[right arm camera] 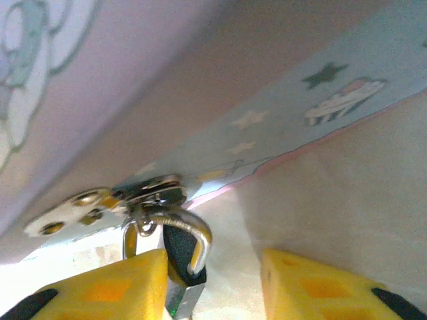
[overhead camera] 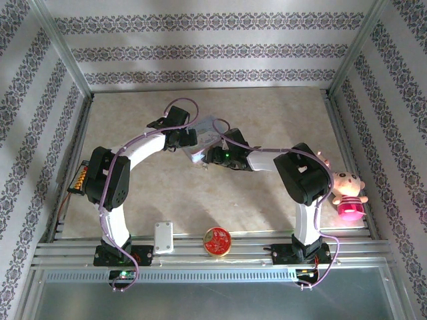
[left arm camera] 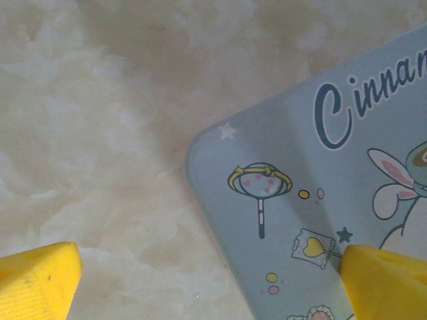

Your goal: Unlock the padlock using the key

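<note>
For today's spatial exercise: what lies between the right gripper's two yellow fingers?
The padlock, hanging from a hasp, close beside one finger; bare table fills the rest. Right wrist view.

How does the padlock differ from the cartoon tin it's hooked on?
Size: the padlock is tiny; the tin is far larger, running past the frame in both wrist views.
Look: the padlock has a dark body and bare silver shackle; the tin is pale blue with printed stars and cartoon figures.
Pose: the padlock hangs from the tin's hasp between the fingers of the right claw; the tin lies on the table.
Shared: both look metallic.
</note>
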